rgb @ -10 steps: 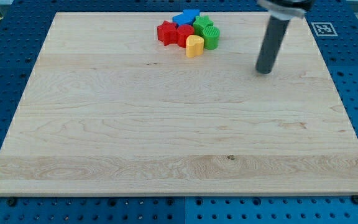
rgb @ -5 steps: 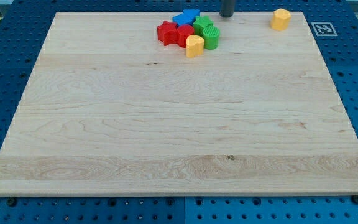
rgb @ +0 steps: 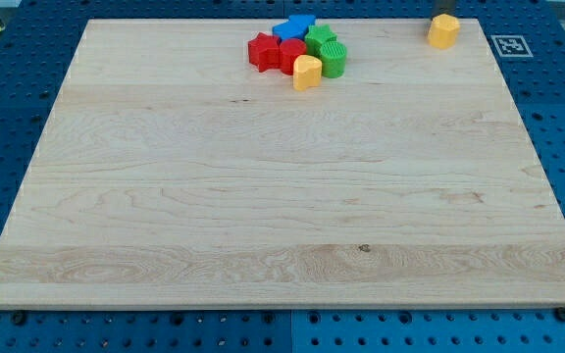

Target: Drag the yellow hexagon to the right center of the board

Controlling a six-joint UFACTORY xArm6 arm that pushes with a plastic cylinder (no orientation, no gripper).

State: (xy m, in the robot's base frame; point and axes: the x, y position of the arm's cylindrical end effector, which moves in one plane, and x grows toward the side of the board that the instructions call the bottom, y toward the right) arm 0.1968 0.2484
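Note:
The yellow hexagon (rgb: 443,31) sits near the board's top right corner. Only a short dark piece of my rod shows at the view's top edge. My tip (rgb: 444,14) is right behind the hexagon, on its top side, touching it or nearly so. A second yellow block (rgb: 306,72), rounded like a heart, lies at the bottom of a cluster at the board's top centre.
The cluster at top centre holds a red star (rgb: 261,50), a red block (rgb: 290,54), blue blocks (rgb: 295,26) and green blocks (rgb: 327,54). The wooden board (rgb: 282,196) lies on a blue perforated table. A marker tag (rgb: 509,44) lies off the board's top right corner.
My rod went from the right of the cluster up to the board's top edge, then right to just behind the yellow hexagon. The blocks have not moved.

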